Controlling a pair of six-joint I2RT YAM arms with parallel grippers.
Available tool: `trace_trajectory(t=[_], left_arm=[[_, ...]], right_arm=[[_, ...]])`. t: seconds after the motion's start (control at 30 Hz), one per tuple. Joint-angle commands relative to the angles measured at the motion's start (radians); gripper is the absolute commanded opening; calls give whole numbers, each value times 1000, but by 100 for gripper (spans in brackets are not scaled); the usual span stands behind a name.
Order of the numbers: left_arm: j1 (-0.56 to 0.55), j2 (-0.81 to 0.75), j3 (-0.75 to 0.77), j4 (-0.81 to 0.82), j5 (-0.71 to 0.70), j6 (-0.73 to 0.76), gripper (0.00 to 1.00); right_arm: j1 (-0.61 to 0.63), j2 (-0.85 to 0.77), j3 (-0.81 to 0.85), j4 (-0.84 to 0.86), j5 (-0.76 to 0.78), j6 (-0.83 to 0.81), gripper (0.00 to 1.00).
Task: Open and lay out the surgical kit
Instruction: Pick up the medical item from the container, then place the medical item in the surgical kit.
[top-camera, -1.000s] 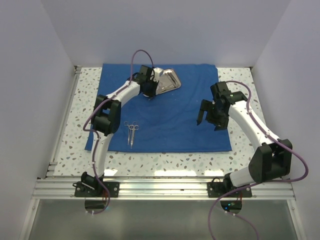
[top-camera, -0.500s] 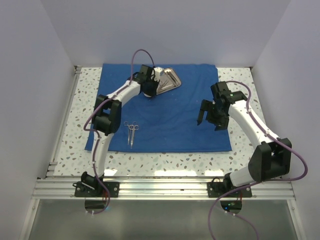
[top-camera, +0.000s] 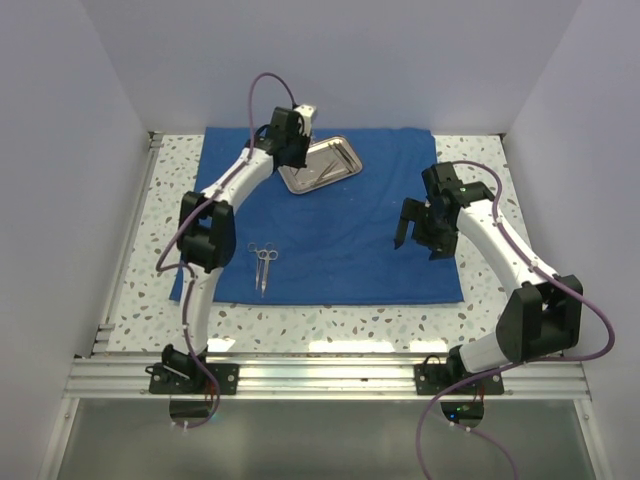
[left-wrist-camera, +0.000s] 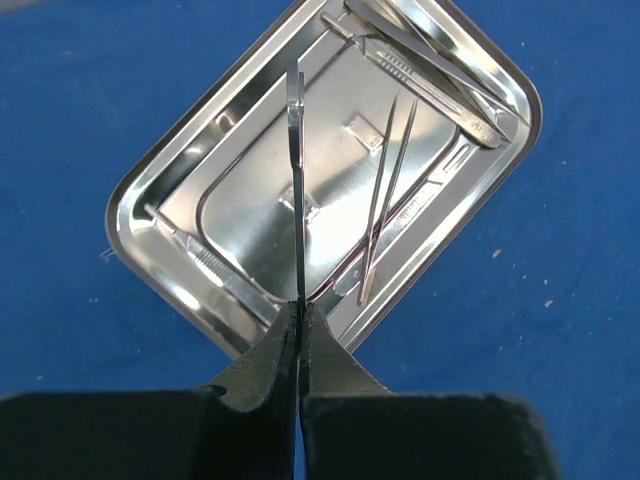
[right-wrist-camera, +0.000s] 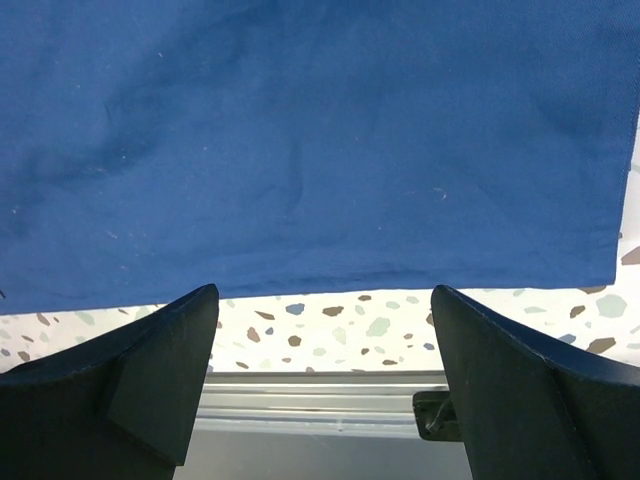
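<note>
left pincer (left-wrist-camera: 298, 312) clamped on one steel instrument (left-wrist-camera: 296, 180) | right pincer (right-wrist-camera: 325, 300) apart | one tray (left-wrist-camera: 240, 215)

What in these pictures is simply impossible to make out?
- Left wrist view: the thin tool in the shut left pincer shows edge-on, its gripped end hidden by the fingers; its kind is unclear.
- Top view: the contents of the tray are too small to count; the left wrist hides that pincer.
- Right wrist view: the open right pincer has its fingers cut off by the bottom edge.
</note>
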Motion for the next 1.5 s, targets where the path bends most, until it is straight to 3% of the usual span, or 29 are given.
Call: trace_trajectory(t=[0.0, 0.13, 0.23, 0.37, 0.6, 0.77, 0.9, 1.0, 1.03, 1.13, 1.2, 1.33, 1.47], left_arm=[[15, -131, -53, -17, -31, -74, 0], [15, -378, -361, 29, -21, -149, 0], [14, -588, -696, 48, -31, -213, 0], [-9, -814, -957, 18, -38, -288, 0], [-49, -1090, -1295, 67, -29, -437, 0], [-49, -1115, -1423, 153, 11, -496, 0], [-49, -1089, -1450, 179, -5, -511, 0], [-49, -1067, -1432, 164, -1, -507, 26], [-49, -1066, -1405, 155, -3, -504, 40], [-48, -1066, -1292, 86, -29, -477, 57], [-49, -1047, -1213, 34, -43, -438, 61], [-48, -922, -918, -24, -109, -336, 62], [-37, -646, -644, -25, -112, -217, 59]], right_arm=[[-4, -24, 15, 35, -28, -22, 91], [-6, -27, 0, 69, -63, -19, 91], [-4, -35, -5, 92, -94, -15, 91], [-4, -30, 9, 111, -131, -2, 91], [-1, 11, 58, 140, -198, 38, 91], [10, 18, 56, 141, -221, 50, 90], [22, 7, 53, 126, -215, 47, 90], [22, -1, 50, 115, -207, 38, 90], [20, -2, 50, 112, -204, 38, 90], [22, -12, 46, 114, -194, 36, 91], [22, -18, 39, 118, -189, 36, 91], [17, -30, 27, 120, -166, 36, 91], [13, -51, 21, 109, -138, 31, 91]])
